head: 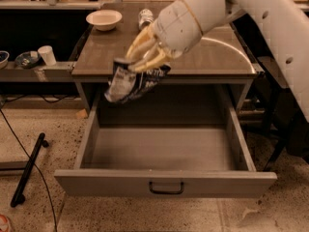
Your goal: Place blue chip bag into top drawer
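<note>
The blue chip bag (pixel 133 81), crumpled dark foil with white lettering and a silvery end, hangs from my gripper (pixel 145 57). The gripper's pale fingers (pixel 153 60) are shut on the bag's top. It is held in the air over the back left part of the open top drawer (pixel 164 151), just in front of the table's front edge. The drawer is a wide grey metal box pulled fully out, with a dark handle (pixel 166 188) at the centre of its front panel. Its inside is bare.
A white bowl (pixel 104 19) and a silver can (pixel 145 17) stand at the back of the tabletop (pixel 212 57). A white cup (pixel 47 55) sits on a ledge at left. A black bar (pixel 28 170) and cables lie on the floor at left.
</note>
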`<state>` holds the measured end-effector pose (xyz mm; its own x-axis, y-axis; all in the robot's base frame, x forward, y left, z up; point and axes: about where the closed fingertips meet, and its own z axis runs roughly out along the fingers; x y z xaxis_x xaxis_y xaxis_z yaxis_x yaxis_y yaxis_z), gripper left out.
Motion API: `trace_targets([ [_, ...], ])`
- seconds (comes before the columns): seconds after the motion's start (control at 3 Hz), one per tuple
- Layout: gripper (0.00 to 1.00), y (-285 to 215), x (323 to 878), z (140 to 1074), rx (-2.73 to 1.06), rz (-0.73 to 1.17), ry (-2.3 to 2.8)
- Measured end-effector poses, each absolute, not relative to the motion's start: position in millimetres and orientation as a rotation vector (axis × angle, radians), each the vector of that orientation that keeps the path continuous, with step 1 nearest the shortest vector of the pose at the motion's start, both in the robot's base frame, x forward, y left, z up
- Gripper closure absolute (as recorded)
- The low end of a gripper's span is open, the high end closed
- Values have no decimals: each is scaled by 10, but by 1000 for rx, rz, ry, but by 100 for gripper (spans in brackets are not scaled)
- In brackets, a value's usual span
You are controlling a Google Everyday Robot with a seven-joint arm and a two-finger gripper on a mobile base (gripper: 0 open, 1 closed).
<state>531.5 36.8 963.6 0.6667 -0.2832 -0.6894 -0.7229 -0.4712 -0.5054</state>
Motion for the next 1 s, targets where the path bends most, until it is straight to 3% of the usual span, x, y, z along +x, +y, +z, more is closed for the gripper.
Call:
trace_targets([
  [0.33, 100, 395, 5136, 9261, -2178, 692, 785],
  [1.0, 100, 676, 5249, 8628, -2277, 495, 859],
])
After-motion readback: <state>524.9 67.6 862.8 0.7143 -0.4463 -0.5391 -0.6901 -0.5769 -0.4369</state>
